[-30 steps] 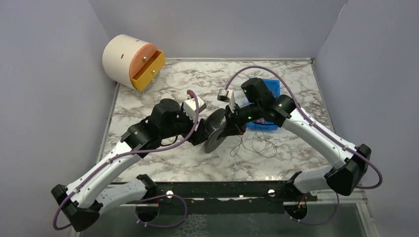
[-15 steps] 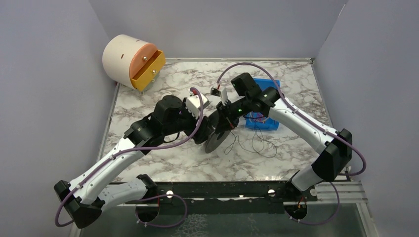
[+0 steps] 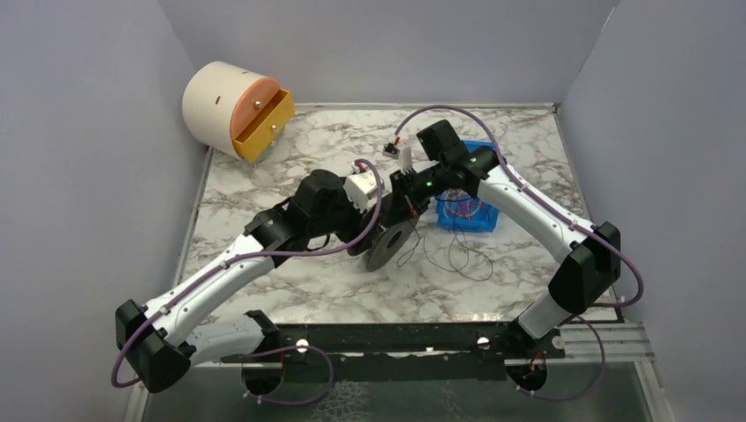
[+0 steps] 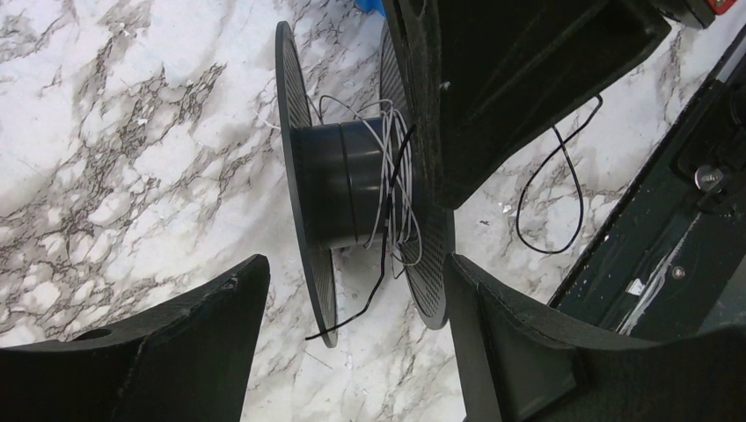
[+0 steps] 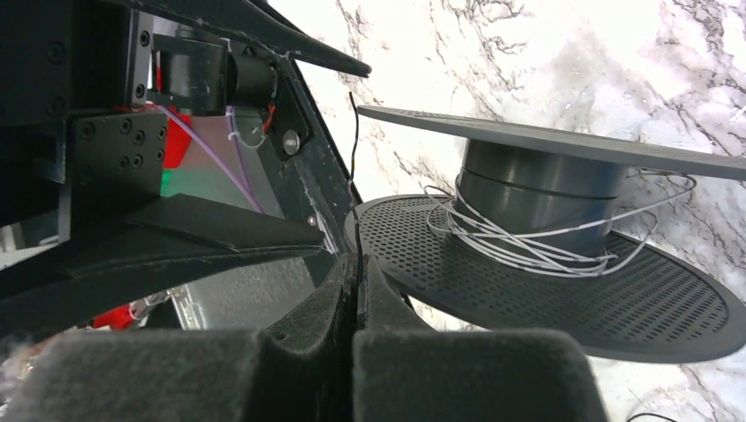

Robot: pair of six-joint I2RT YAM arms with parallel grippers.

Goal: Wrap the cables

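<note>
A black spool (image 3: 387, 244) stands on its edge mid-table. White wire (image 4: 400, 176) is wound round its core (image 4: 339, 189), and a black cable (image 4: 387, 220) crosses it. My left gripper (image 4: 352, 290) is open, its fingers on either side of the spool's rims without touching them. My right gripper (image 5: 356, 290) is shut on the black cable (image 5: 355, 211), right beside the spool (image 5: 545, 193). It hovers over the spool's far side in the top view (image 3: 403, 204). The rest of the black cable (image 3: 457, 257) lies in loose loops on the table to the right.
A blue bin (image 3: 468, 213) with coloured wires sits right of the spool, partly under my right arm. A white drum with an orange drawer (image 3: 236, 107) stands at the back left. A black rail (image 3: 396, 338) runs along the near edge.
My left arm has moved slightly right, its gripper still at the spool. My right gripper has swung back and left over the spool's top with the black cable in it.
</note>
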